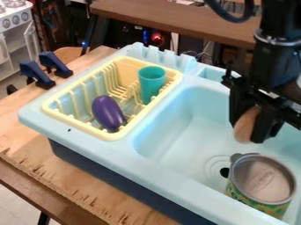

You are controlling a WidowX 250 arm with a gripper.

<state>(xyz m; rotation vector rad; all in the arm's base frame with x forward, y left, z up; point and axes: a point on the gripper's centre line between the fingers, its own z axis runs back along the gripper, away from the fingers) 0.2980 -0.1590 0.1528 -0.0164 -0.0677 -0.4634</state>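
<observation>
Camera view: at the upper right, the gripper [253, 125] can be seen over the basin of the light blue toy sink [176, 127]. Its fingers are closed around a tan rounded object [244, 128], which is held between them with its lower end left uncovered. Below the held object, a can [263, 181] with a grey round top and a green and yellow patterned side is placed upright in the basin, and the dark drain hole [224, 172] is seen just beside it. At the left part of the sink, a yellow dish rack [104, 133] is set, in which a purple toy eggplant [108, 113] is laid and a teal cup [152, 79] is stood near the far right corner. Two dark blue clamps [36, 74] are fixed on the wooden table [17, 107], behind the sink's left side.
</observation>
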